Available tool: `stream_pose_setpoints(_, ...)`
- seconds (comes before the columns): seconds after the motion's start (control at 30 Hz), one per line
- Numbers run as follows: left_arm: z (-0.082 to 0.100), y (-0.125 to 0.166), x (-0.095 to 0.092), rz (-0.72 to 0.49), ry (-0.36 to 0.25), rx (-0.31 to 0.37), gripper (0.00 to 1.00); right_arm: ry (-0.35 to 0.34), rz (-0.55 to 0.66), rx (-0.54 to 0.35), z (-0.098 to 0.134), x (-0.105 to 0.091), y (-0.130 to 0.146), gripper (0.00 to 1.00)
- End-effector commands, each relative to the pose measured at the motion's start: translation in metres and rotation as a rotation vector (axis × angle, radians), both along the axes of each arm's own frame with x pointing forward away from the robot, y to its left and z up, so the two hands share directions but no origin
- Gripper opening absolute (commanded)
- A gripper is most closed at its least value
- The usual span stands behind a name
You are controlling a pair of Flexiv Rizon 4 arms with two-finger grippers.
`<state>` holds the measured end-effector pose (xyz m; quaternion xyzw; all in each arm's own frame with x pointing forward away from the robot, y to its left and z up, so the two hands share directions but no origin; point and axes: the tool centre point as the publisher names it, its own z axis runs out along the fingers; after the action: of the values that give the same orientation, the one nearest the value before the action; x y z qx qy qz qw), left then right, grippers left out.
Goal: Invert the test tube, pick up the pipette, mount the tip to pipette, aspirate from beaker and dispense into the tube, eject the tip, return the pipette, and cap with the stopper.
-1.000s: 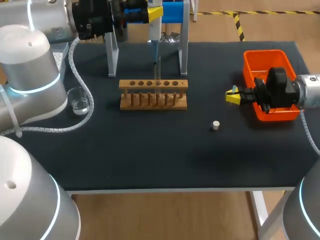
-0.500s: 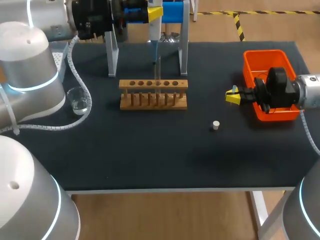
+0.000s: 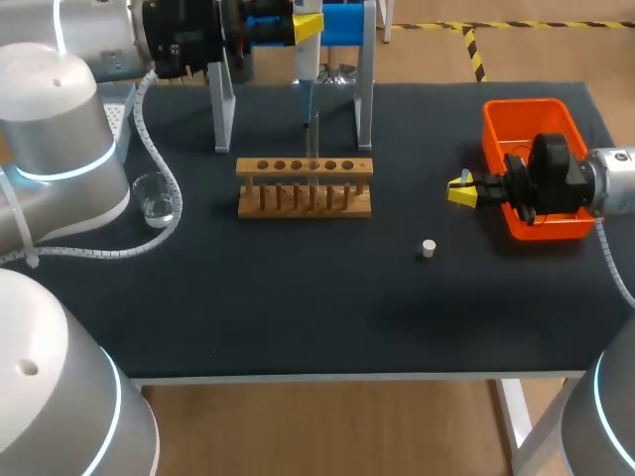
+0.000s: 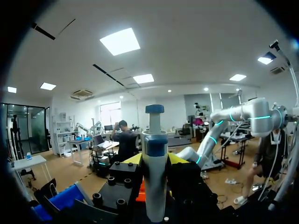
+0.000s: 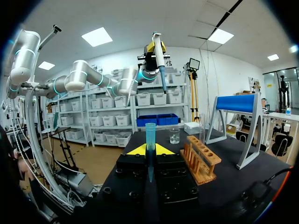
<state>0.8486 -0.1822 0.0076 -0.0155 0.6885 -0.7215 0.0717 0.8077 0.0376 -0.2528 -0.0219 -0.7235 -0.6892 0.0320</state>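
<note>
My left gripper (image 3: 307,27) is shut on the white and blue pipette (image 3: 305,74), which hangs upright above the back of the wooden tube rack (image 3: 305,186). In the left wrist view the pipette (image 4: 154,177) stands between the yellow fingers of the left gripper (image 4: 154,161). A clear test tube (image 3: 314,144) stands in the rack. My right gripper (image 3: 459,190) hovers right of the rack, beside the orange bin, and in its own view the right gripper (image 5: 150,150) is shut on a blue pipette tip (image 5: 150,140). The white stopper (image 3: 428,248) lies on the mat.
A glass beaker (image 3: 156,198) with liquid stands at the left by my left arm's cable. An orange bin (image 3: 516,114) sits at the right edge. A metal stand with a blue top (image 3: 349,25) straddles the space behind the rack. The tube rack (image 5: 202,161) lies ahead of the right gripper.
</note>
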Motion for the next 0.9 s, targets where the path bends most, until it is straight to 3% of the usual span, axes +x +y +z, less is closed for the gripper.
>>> stream_pose_setpoints(0.03, 0.000, 0.001, 0.000, -0.002, 0.000, 0.000, 0.00, 0.002, 0.002, -0.001, 0.000, 0.001, 0.003, 0.00)
stream_pose_setpoints(0.37, 0.000, 0.001, 0.000, -0.002, 0.000, 0.000, 0.00, -0.016, 0.006, -0.048, -0.001, 0.019, 0.053, 0.00)
stream_pose_setpoints(0.9, 0.000, 0.001, 0.000, -0.002, 0.000, 0.000, 0.00, -0.028, 0.025, 0.007, 0.012, 0.054, 0.116, 0.00)
